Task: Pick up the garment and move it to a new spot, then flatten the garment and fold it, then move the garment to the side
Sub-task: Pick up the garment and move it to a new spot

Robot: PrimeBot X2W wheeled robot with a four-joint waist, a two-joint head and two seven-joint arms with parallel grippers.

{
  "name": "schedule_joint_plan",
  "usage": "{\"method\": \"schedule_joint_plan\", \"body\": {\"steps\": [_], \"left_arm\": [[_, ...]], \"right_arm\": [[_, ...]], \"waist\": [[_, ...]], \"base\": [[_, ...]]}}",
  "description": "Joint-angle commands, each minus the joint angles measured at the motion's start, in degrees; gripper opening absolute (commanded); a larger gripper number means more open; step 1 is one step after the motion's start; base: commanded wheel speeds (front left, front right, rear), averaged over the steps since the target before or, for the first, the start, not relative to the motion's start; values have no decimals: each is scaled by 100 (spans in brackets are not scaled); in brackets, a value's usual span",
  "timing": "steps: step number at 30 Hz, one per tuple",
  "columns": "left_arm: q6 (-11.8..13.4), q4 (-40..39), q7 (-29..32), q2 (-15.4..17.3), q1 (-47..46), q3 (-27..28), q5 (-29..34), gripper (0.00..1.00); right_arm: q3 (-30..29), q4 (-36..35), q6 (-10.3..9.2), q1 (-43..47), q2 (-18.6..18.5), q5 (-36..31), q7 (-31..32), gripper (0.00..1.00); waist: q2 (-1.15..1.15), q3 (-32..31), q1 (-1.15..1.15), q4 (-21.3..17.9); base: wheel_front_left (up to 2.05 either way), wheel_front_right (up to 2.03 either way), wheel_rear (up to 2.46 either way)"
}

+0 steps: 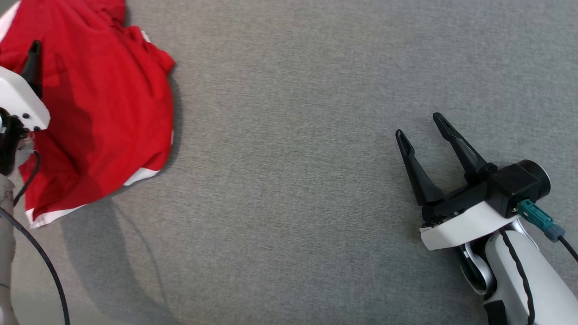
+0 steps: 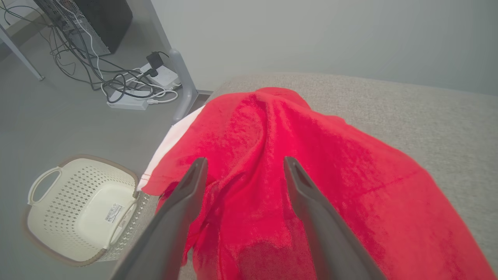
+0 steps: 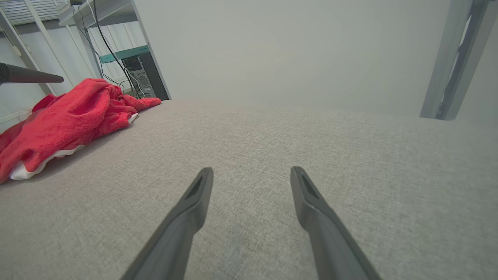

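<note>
A crumpled red garment (image 1: 104, 104) with a white lining lies heaped at the far left of the grey fabric surface, near its left edge. My left gripper (image 2: 243, 163) hovers just over the heap, open, with the red cloth (image 2: 295, 155) below and between its fingers; nothing is gripped. One left finger (image 1: 32, 61) shows dark against the cloth in the head view. My right gripper (image 1: 420, 126) stands open over bare fabric at the lower right, far from the garment. In the right wrist view the garment (image 3: 66, 120) lies at the left, well ahead of the open right gripper (image 3: 251, 173).
A cream perforated basket (image 2: 81, 210) stands on the floor beside the surface's left edge. Cables and a power strip (image 2: 128, 99) lie on the floor behind it, next to a grey table leg (image 2: 183, 83). A metal frame post (image 3: 451, 58) rises at the back right.
</note>
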Motion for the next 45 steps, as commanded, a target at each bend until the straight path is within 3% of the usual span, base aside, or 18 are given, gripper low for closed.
{"method": "schedule_joint_plan", "body": {"steps": [1,17,18,19,20,32,45], "left_arm": [[-26,109,24,63,-153,-17,35,100],[9,1622,779,336,-1136,-356,106,100],[11,1684,823,322,-1160,-341,77,74],[19,1735,847,314,-1180,-313,44,4],[50,1772,842,315,-1200,-309,33,0],[60,1683,-12,368,-1368,-382,41,0],[-40,1068,-1310,265,-1273,-419,-99,0]], "right_arm": [[19,-16,1,-66,-15,14,-25,100],[162,-13,-1,-193,5,150,-10,100],[164,-10,-1,-196,-2,160,-10,100],[160,-6,-1,-197,-8,169,-9,100],[156,1,-1,-199,-9,175,-8,100],[122,84,0,-154,87,193,-10,100],[-77,341,0,102,357,268,-13,100]], "waist": [[0,112,0,-138],[0,438,0,-530],[0,446,0,-533],[0,452,0,-533],[0,454,0,-532],[0,85,0,-430],[0,-1060,0,-331]], "base": [[0,0,0],[0,0,0],[0,0,0],[0,0,0],[0,0,0],[0,0,0],[0,0,0]]}}
